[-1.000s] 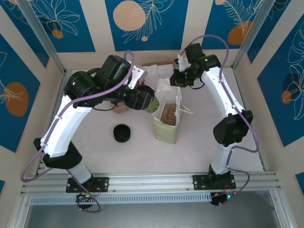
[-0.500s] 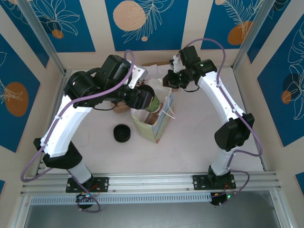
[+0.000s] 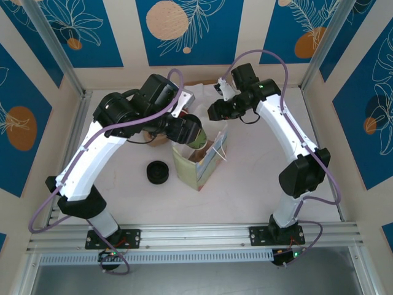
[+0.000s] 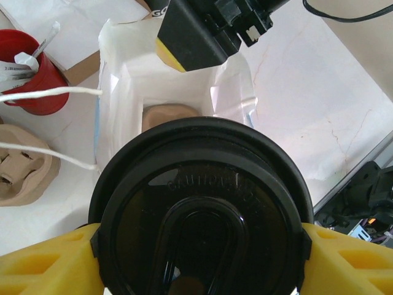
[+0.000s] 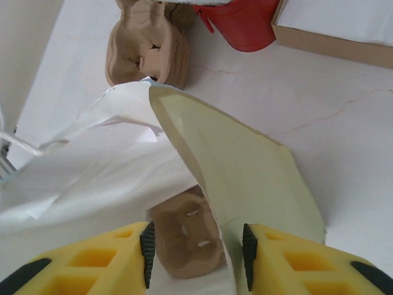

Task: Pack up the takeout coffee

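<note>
Two wrist views: left pincer [image 4: 199,252] clasps takeout coffee [image 4: 199,196], right pincer [image 5: 196,255] gapes astride bag wall [image 5: 245,166]

A stack of black lids [image 3: 158,172] sat alone on the white marbled table [image 3: 239,196]. Farther back, a red cup [image 4: 27,70] holding white-wrapped sticks stood just beside a brown pulp cup carrier [image 4: 21,169]. A flat, brown-edged box [image 5: 338,24] lay near the red cup.

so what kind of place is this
Probably a lab test cell staged as a coffee packing station: printed blue wall panels, an aluminium rail, plus a paper bag, takeout coffee and pulp cup carrier.
</note>
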Motion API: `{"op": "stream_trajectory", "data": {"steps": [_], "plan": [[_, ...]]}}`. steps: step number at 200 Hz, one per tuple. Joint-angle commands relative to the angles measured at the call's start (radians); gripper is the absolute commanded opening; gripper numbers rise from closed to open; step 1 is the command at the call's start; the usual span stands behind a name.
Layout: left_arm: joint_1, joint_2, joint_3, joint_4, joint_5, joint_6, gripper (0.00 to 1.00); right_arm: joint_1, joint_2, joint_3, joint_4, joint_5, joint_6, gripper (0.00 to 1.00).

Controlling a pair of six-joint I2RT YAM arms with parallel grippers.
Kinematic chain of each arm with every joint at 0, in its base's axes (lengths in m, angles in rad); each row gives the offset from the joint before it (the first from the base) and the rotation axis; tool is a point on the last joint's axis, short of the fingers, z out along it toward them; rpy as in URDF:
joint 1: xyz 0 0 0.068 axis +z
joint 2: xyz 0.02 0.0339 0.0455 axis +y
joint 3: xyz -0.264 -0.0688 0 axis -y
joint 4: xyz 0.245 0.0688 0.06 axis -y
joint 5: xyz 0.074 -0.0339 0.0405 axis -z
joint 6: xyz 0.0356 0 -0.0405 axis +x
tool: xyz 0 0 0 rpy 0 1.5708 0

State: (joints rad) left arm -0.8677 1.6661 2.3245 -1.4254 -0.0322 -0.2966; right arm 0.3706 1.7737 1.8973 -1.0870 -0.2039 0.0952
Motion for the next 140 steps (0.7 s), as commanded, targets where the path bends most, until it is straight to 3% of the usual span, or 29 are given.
{"op": "stream_trajectory", "data": {"steps": [1,104,114,140], "plan": [[0.012,0.004,0.000,0.025,0.020,0.006,0.72,-0.015,0.025,0.056,-0.065,0.025,-0.133,0.46],[0.012,0.024,-0.002,0.028,0.000,0.023,0.72,-0.009,0.098,0.128,-0.129,0.060,-0.228,0.46],[0.011,0.026,-0.004,0.028,-0.005,0.026,0.72,-0.006,0.100,0.125,-0.129,0.056,-0.231,0.41],[0.012,0.032,-0.006,0.033,-0.015,0.034,0.71,-0.004,0.097,0.144,-0.126,0.037,-0.235,0.16]]}}
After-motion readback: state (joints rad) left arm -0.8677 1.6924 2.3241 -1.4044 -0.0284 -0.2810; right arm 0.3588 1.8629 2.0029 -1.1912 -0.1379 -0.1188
